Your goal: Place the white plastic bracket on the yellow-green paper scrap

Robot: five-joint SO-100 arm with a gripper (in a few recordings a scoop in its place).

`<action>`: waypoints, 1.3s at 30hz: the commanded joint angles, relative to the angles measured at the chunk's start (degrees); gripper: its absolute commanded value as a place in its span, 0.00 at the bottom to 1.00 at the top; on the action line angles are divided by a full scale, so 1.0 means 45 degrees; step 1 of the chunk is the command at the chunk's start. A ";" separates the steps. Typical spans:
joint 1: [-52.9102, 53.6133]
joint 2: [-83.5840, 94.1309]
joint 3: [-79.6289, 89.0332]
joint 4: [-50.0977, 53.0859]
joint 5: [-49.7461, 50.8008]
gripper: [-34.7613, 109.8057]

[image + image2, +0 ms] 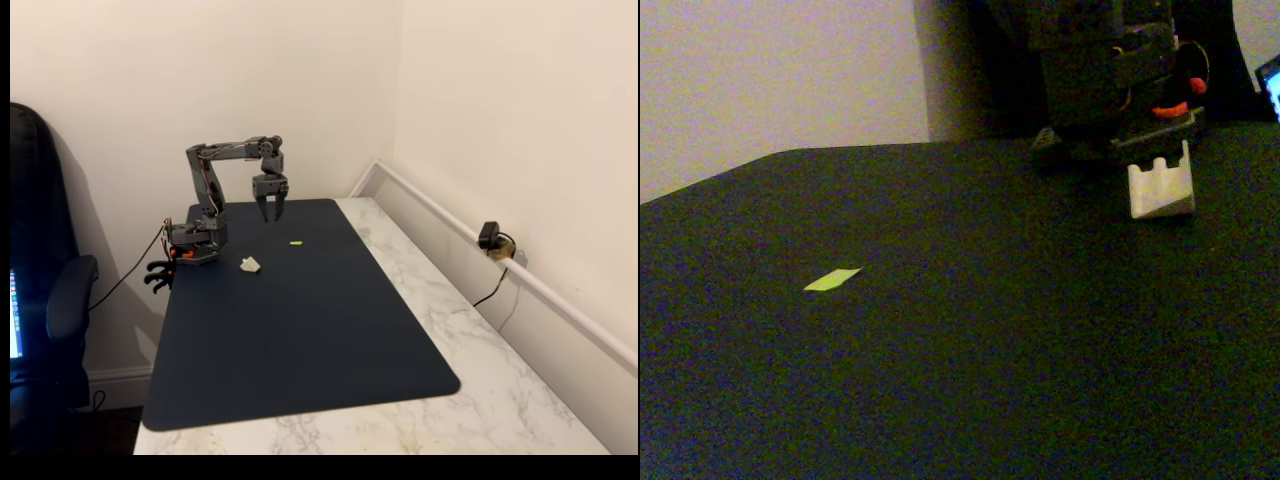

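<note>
The white plastic bracket lies on the dark mat close to the arm's base. The yellow-green paper scrap lies flat on the mat, to the right of the bracket in one fixed view and to its left in the low one. My gripper hangs in the air at the back of the mat, fingers pointing down and slightly apart, holding nothing. It is above and behind both things, touching neither.
The mat covers most of a marble table. A small camera with a cable sits at the right wall. A dark chair stands left of the table. The mat's front half is bare.
</note>
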 commanded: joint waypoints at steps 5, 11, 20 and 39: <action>-0.2344 0.1152 0.2090 -0.1172 0.2461 0.39; -0.3359 0.1172 0.3359 -0.2031 0.3770 0.40; -0.3965 0.1172 0.4648 -0.2930 0.4922 0.42; -0.4863 0.0410 0.5801 -0.4434 0.6738 0.48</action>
